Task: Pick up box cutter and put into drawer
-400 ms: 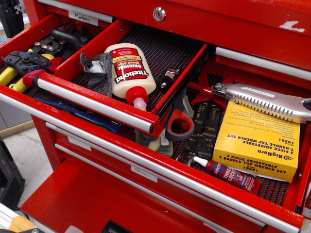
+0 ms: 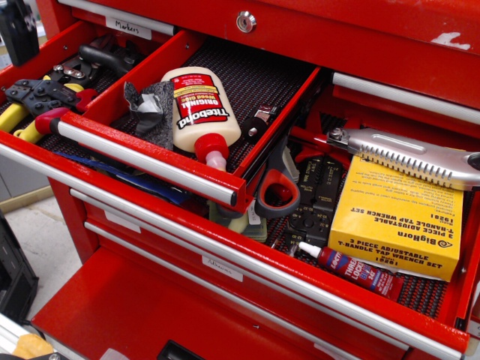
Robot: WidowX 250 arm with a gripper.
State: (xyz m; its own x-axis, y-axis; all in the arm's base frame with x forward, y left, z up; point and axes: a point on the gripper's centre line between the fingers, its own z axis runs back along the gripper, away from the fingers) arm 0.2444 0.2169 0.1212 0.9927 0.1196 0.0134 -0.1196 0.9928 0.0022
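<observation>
The box cutter point(image 2: 409, 156) is a long silver-grey knife with a ridged edge. It lies on a yellow BigHorn box point(image 2: 397, 225) at the right of the wide open red drawer point(image 2: 247, 259). A dark object at the top left corner, apparently my gripper point(image 2: 16, 28), hangs above the left drawer, far from the box cutter. Its jaws are cut off by the frame edge, so I cannot tell whether it is open or shut. It holds nothing that I can see.
A small upper drawer point(image 2: 150, 157) is pulled out and holds a Titebond glue bottle point(image 2: 199, 109) and a grey rag point(image 2: 154, 109). Red-handled scissors point(image 2: 276, 191) and a threadlocker bottle point(image 2: 352, 268) lie in the wide drawer. Yellow-handled pliers point(image 2: 30, 105) lie in the left drawer.
The dark gripper at the top left has shifted slightly down and right. The box cutter and everything else have stayed in place.
</observation>
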